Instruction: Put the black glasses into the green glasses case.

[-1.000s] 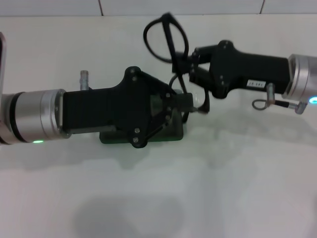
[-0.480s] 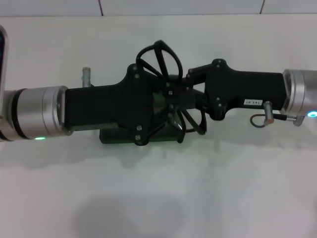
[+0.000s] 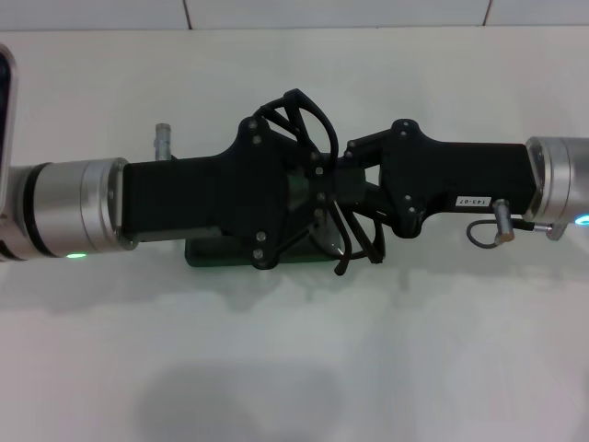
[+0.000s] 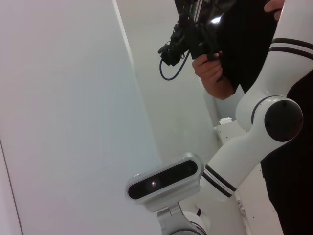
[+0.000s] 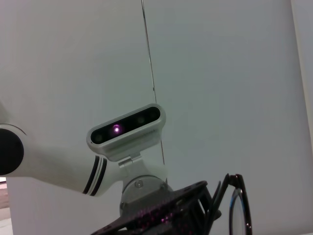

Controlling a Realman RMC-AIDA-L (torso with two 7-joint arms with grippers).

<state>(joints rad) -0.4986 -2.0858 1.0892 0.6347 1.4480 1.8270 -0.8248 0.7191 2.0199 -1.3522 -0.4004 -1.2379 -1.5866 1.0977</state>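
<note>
In the head view my left gripper (image 3: 317, 195) reaches in from the left and hangs over the green glasses case (image 3: 216, 254), hiding most of it; only the near edge shows. It is shut in the air, well above the case. My right gripper (image 3: 348, 182) comes in from the right, tip to tip with the left one, and is shut on the black glasses (image 3: 296, 109). One lens rim sticks up behind the left gripper and the temple arms (image 3: 357, 241) hang at the case's right end. A lens rim of the glasses also shows in the right wrist view (image 5: 240, 208).
The white table (image 3: 294, 368) spreads around the case. A small metal peg (image 3: 163, 138) sticks out from the left arm. A tiled wall edge (image 3: 331, 13) runs along the back. Each wrist view looks across at the other arm's wrist camera (image 5: 126, 128).
My right gripper has carried the glasses left and down, from behind the case to right over it against the left gripper. The left arm has stayed put.
</note>
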